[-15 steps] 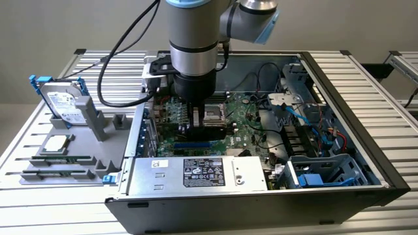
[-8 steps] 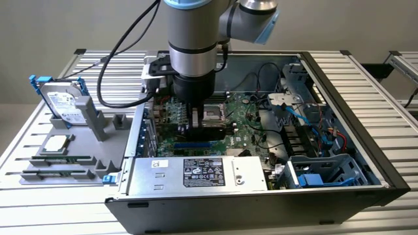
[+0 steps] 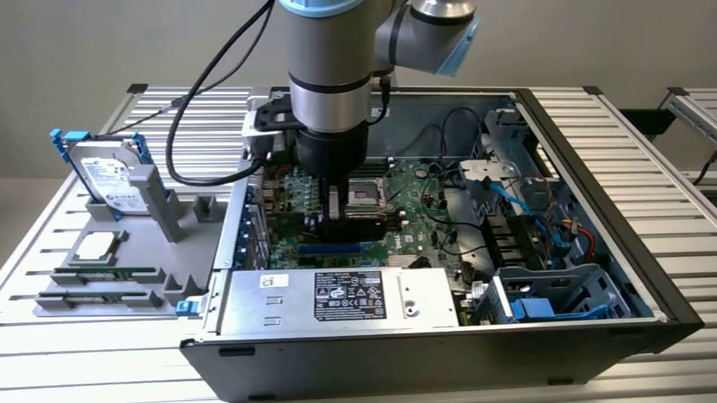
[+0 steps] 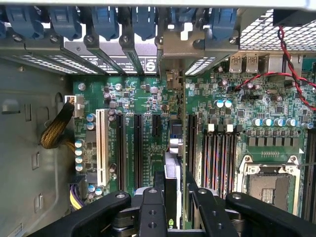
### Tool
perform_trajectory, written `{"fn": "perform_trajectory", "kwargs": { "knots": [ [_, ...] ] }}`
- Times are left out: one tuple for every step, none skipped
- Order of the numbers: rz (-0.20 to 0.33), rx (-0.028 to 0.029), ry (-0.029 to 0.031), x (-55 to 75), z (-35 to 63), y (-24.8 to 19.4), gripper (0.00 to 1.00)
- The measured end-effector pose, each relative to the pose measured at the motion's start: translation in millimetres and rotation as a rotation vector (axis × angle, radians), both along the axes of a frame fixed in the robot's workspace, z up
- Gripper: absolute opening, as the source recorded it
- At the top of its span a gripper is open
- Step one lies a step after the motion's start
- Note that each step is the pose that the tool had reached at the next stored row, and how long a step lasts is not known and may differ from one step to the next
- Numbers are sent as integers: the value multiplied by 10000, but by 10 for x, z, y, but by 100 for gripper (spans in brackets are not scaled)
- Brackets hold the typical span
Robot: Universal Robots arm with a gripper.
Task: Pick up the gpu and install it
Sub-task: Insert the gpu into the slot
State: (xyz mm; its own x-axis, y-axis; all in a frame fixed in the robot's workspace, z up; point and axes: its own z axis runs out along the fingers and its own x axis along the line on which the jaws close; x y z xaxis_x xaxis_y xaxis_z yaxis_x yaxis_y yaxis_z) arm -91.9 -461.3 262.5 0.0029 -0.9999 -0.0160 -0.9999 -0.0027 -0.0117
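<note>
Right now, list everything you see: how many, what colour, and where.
table: one, silver slats, under everything
computer case: one, black, open on table
motherboard: one, green, inside case
power supply: one, silver, inside case
hard drive: one, silver, blue frame, upright in grey holder
memory sticks: two, green, grey holder
gpu: one, black, held over motherboard
arm: one, grey, reaching into case
fingers: two, black, shut on gpu

Behind the workplace stands a plain grey wall [image 3: 101, 42]. The table [image 3: 101, 361] is built from silver aluminium slats (with dark grooves between them), and a second table [image 3: 697, 105] of the same kind stands at the exterior view's right. At the exterior view's left is a pale floor [image 3: 17, 210]. The light is soft and even.
</note>
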Motion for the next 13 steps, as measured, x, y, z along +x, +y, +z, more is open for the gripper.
{"fn": "perform_trajectory", "kwargs": {
  "knots": [
    [0,0,3,-2,-2,0,27],
    [0,0,5,-3,-4,0,27],
    [0,-1,9,-5,-6,0,27],
    [0,-1,11,-6,-8,0,27],
    [0,0,14,-8,-10,0,27],
    [0,0,16,-10,-13,0,27],
    [0,0,18,-11,-15,0,27],
    [0,0,20,-13,-17,0,27],
    [0,0,22,-15,-20,0,27],
    [0,0,24,-17,-22,0,27],
    [0,0,26,-19,-24,0,27],
    [0,0,28,-21,-27,0,27],
    [1,-1,30,-22,-28,0,27]
  ]
}}
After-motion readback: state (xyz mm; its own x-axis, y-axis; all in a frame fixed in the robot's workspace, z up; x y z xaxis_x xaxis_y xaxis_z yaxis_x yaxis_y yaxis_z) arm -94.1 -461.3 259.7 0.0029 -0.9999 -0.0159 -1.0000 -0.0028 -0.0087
